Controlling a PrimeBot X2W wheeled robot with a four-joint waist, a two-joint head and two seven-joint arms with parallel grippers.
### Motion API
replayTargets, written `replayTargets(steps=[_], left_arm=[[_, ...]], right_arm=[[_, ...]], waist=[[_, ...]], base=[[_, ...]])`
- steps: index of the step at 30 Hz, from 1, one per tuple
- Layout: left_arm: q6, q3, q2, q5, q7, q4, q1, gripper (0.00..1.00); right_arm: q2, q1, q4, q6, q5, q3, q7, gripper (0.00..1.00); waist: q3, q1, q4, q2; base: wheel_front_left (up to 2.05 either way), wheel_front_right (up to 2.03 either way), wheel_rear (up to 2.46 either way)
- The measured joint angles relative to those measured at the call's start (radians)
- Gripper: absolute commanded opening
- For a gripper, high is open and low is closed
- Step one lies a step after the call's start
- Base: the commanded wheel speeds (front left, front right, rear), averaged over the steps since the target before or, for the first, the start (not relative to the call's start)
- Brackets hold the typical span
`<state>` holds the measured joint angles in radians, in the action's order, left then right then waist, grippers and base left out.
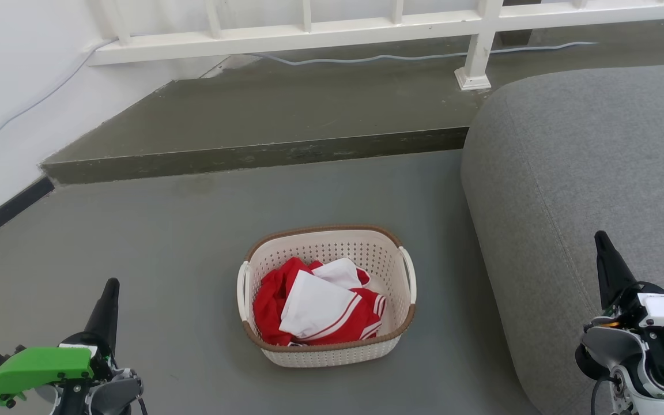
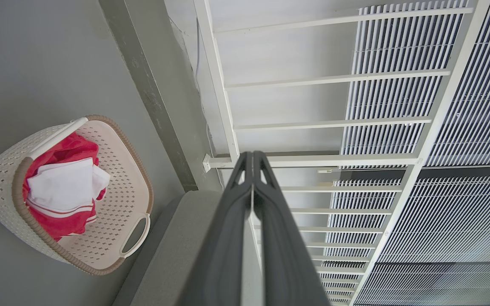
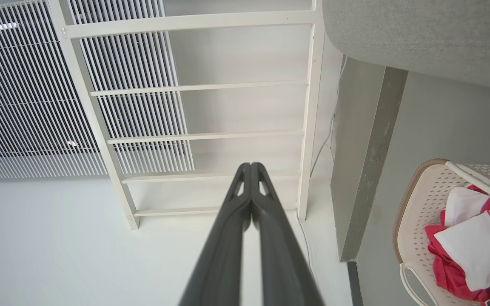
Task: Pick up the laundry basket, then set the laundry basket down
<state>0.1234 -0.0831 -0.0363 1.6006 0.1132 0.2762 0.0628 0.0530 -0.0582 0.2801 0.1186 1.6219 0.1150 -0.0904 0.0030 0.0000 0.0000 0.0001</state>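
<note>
Grey floor (image 1: 153, 253) runs fwd to a raised darker step (image 1: 263, 115), w/ a white railing (image 1: 366, 29) across the back and a white wall (image 1: 9, 75) at left.

Our left pincer (image 1: 110, 288) sits low at the left of the head view, pointing up, w/ a green part on the wrist behind it. From the left wrist view, the left pincer (image 2: 251, 156) has both dark fingers pressed together tip to tip: clenched, nothing between them. Our right pincer (image 1: 600, 239) sits low at the right, in front of a grey upholstered cushion (image 1: 585, 173). In the right wrist view, the right pincer (image 3: 251, 165) is clenched the same way, also empty.

Between the two, approx. centre, we see the laundry basket (image 1: 332, 358) upright on the floor, well apart from both pincers and near the cushion's side, not touching it. It's cream, perforated, w/ a brown rim and a white loop handle (image 1: 408, 271) on each side. Red and white clothes (image 1: 314, 305) lie crumpled inside.

Further out, a pale cable (image 1: 401, 57) trails along the step under the railing.
</note>
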Motion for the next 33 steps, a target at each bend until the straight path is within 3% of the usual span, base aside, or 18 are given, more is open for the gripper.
replayTargets(steps=[33], left_arm=[[0.000,0.000,0.000,0.000,0.000,0.000,0.000,0.00]], right_arm=[[-0.003,0.000,0.000,0.000,0.000,0.001,0.000,0.00]], waist=[[0.000,0.0000,0.000,0.0000]], base=[[0.00,0.00,0.00]])
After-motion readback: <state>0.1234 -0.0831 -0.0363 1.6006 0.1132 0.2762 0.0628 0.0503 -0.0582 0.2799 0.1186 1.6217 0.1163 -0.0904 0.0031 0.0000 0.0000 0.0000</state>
